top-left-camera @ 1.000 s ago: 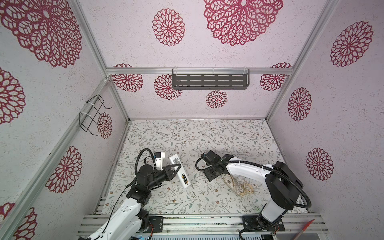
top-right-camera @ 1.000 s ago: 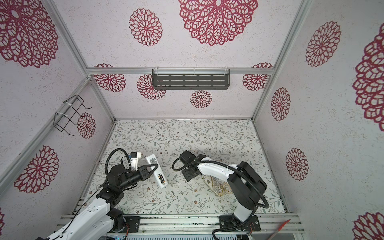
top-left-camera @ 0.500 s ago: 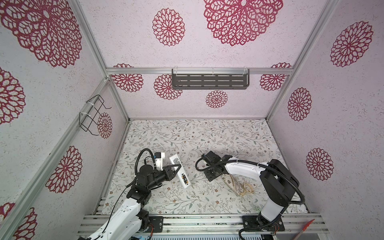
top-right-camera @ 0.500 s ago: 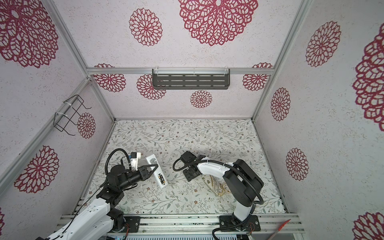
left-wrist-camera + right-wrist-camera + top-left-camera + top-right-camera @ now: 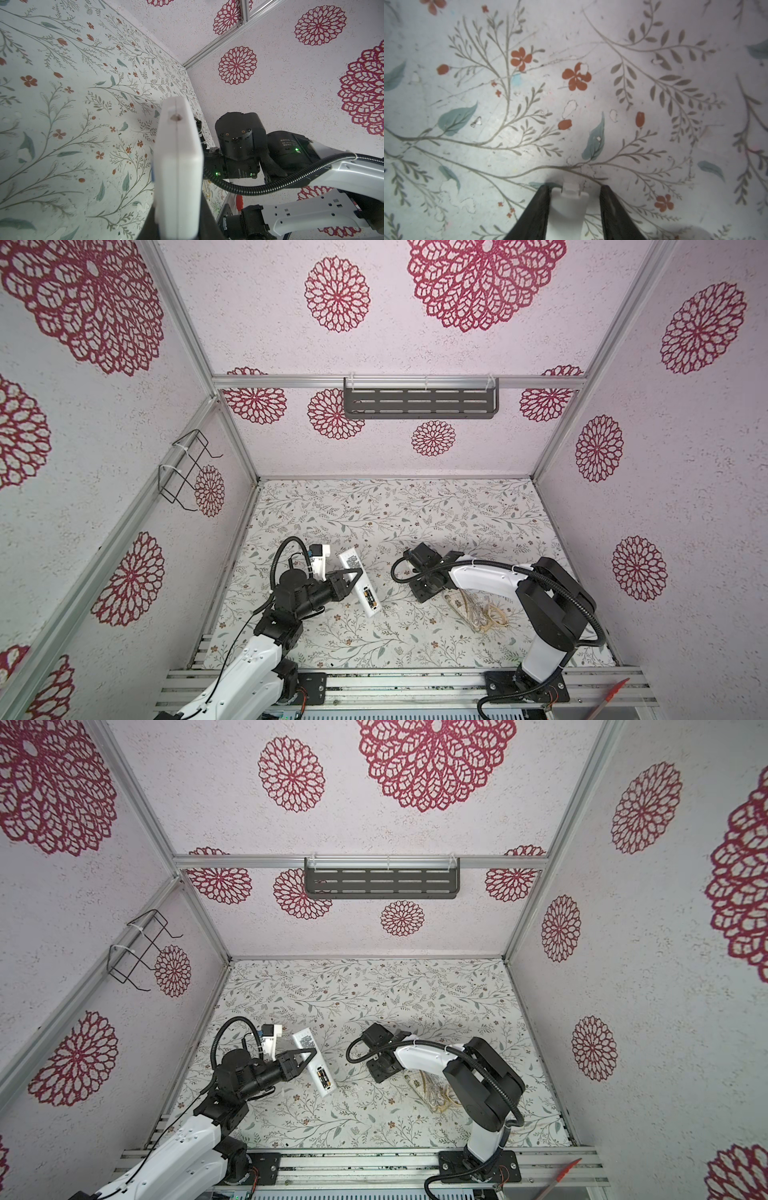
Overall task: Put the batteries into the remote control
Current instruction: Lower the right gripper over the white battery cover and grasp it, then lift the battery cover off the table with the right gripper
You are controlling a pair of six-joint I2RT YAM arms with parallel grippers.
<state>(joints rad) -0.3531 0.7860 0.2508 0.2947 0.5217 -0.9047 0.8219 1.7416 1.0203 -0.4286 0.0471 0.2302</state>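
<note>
The white remote control (image 5: pixel 356 578) is held back up above the floral table, with my left gripper (image 5: pixel 358 574) shut on its middle. Its open compartment at the near end shows the batteries (image 5: pixel 369 598), two black cells with gold ends, side by side. In the left wrist view the remote control (image 5: pixel 178 162) stands edge-on between the dark fingers (image 5: pixel 149 226). My right gripper (image 5: pixel 573 188) points down at the table to the right of the remote. A small white plastic lid with a clip tab (image 5: pixel 569 205) lies between its fingers. One finger touches it and the other stands a little apart.
A beige cloth pouch with pale cords (image 5: pixel 478 610) lies under the right arm. On the back wall hangs a dark slotted shelf (image 5: pixel 419 403), and a wire basket (image 5: pixel 183 472) is on the left wall. A red-handled tool (image 5: pixel 615 691) rests on the front rail.
The right arm's elbow has shifted slightly while its wrist stays low over the same spot. The left arm and the remote have not moved.
</note>
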